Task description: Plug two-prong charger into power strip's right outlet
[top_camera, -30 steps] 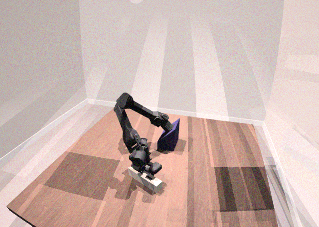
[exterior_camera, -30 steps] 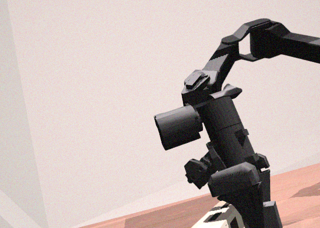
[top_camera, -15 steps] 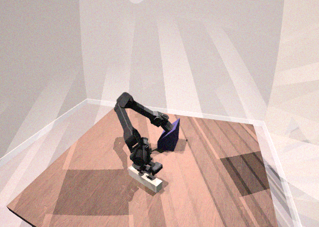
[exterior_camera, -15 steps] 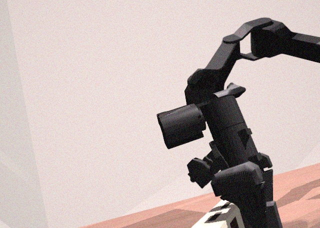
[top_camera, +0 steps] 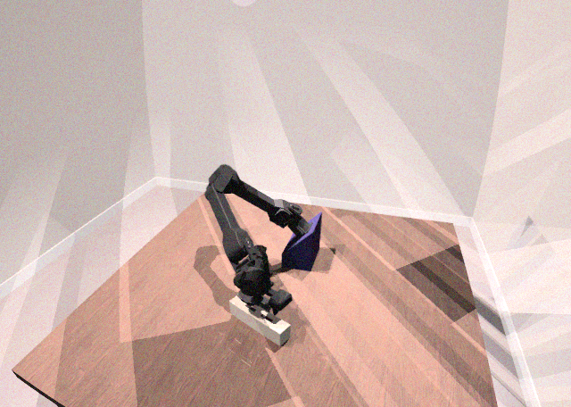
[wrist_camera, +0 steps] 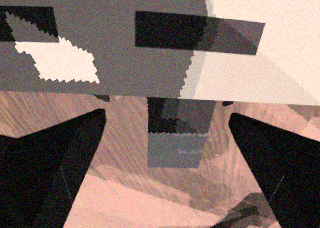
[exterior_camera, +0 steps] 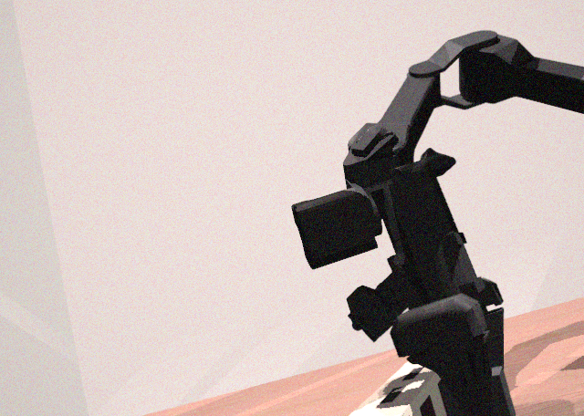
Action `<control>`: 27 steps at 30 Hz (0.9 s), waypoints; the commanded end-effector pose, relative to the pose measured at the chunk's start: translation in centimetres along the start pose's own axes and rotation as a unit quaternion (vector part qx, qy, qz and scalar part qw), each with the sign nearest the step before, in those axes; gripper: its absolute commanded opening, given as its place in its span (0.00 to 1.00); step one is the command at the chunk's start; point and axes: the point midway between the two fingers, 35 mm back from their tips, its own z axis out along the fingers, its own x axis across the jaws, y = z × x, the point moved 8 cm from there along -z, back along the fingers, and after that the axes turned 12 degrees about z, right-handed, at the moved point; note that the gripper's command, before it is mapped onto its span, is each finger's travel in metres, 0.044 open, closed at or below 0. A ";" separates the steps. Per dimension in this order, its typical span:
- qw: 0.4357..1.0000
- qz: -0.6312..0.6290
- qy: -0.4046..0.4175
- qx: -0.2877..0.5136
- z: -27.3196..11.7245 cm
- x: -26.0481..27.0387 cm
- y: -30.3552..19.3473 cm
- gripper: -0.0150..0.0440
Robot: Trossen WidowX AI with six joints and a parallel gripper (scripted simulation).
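Observation:
The white power strip [top_camera: 253, 320] [exterior_camera: 372, 409] [wrist_camera: 290, 78] lies on the table under the gripper and fills the top of the wrist view, with dark rectangular openings in its upper face. A grey-blue block [wrist_camera: 173, 150], which looks like the charger, shows at the strip's edge in the wrist view. My gripper [top_camera: 265, 313] [wrist_camera: 169, 116] is open. Its two fingers stand on either side of the block with a gap on each side. The prongs are not visible, and I cannot tell whether they are in an outlet. In the exterior view the fingertips are out of frame.
A purple-blue wedge-shaped block [top_camera: 302, 253] stands on the wooden table [top_camera: 161, 278] beside the far end of the arm. The arm arches over the table between the wedge and the strip. Shadows and light bands cross the table and walls.

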 end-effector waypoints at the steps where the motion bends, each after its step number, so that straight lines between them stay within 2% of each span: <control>1: 1.000 0.005 0.000 -0.003 0.0 -0.1 -0.1 1.00; 27: 1.000 0.005 0.000 -0.004 0.2 -0.5 -3.0 1.00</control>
